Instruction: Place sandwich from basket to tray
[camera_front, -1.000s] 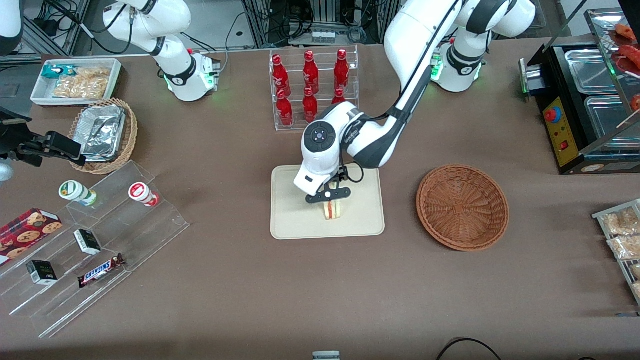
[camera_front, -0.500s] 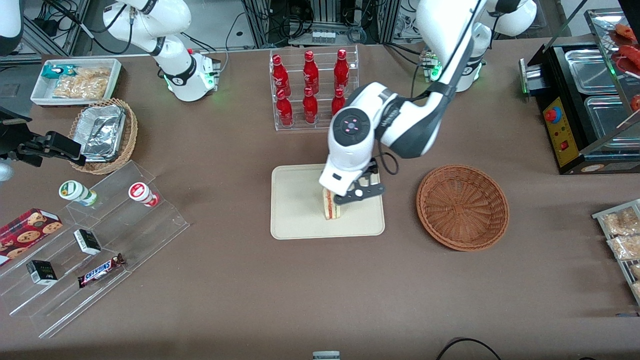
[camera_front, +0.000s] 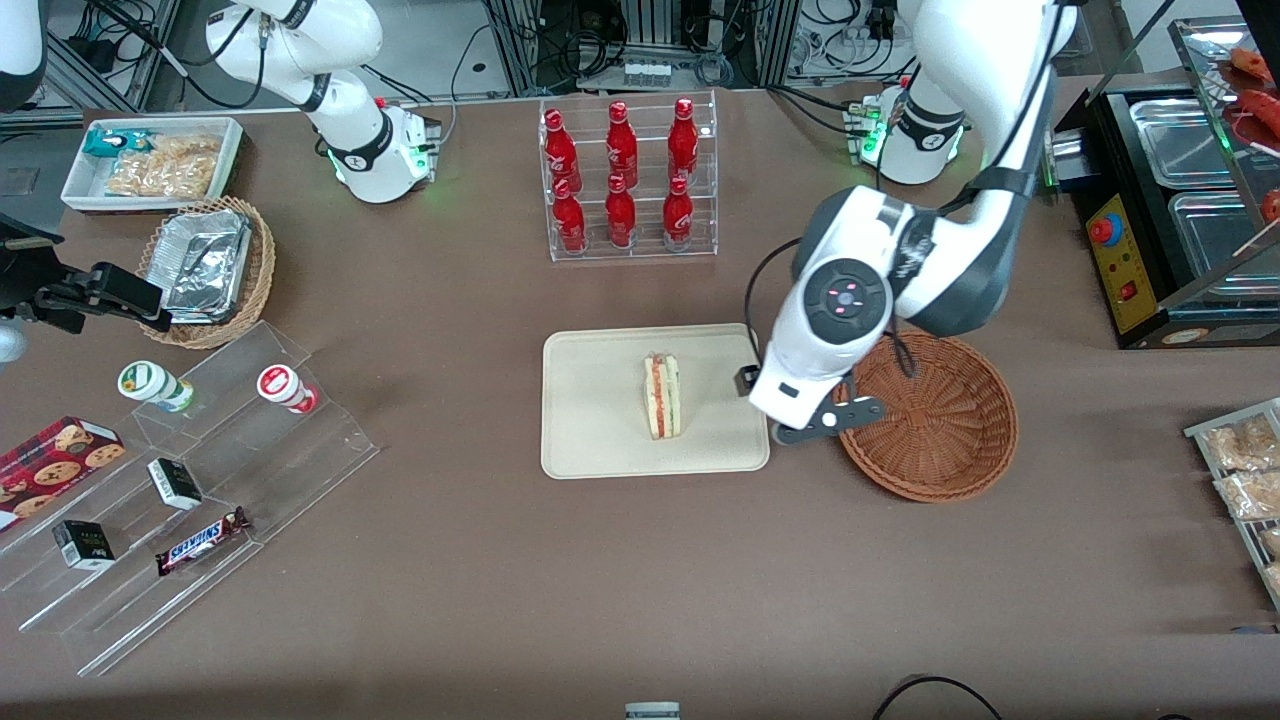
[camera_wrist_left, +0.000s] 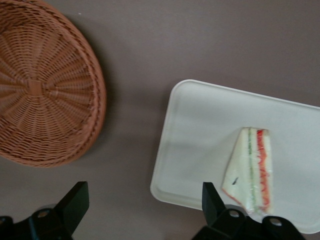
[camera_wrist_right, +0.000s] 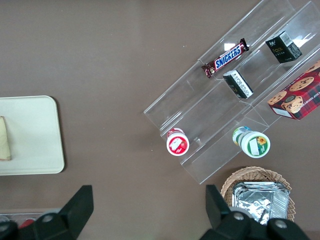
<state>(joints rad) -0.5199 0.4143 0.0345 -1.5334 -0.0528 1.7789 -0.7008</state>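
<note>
- Cream-beige and smooth, the tray is a flat rectangle with rounded corners and a low raised rim, lying on the brown table.
- The sandwich rests on the tray, nearer the edge that faces the basket; it is a pale bread wedge with red, green and yellow filling layers showing along its cut edge, and bare tray surface lies all around it.
- The basket is round, shallow, reddish-brown woven wicker, and it holds nothing; it sits just beside the tray, toward the working arm's end of the table, with a strip of bare table between the two rims.
- The gripper hangs above that strip, over the basket's rim nearest the tray, apart from the sandwich and holding nothing.
- In the left wrist view its two black fingers stand wide apart, with the tray's rounded corner and the table between them.
- A clear acrylic rack of red bottles stands farther from the front camera than the tray, with open table between them.
- Toward the parked arm's end, a stepped clear acrylic display carries a Snickers bar and small boxes, well apart from the tray.
</note>
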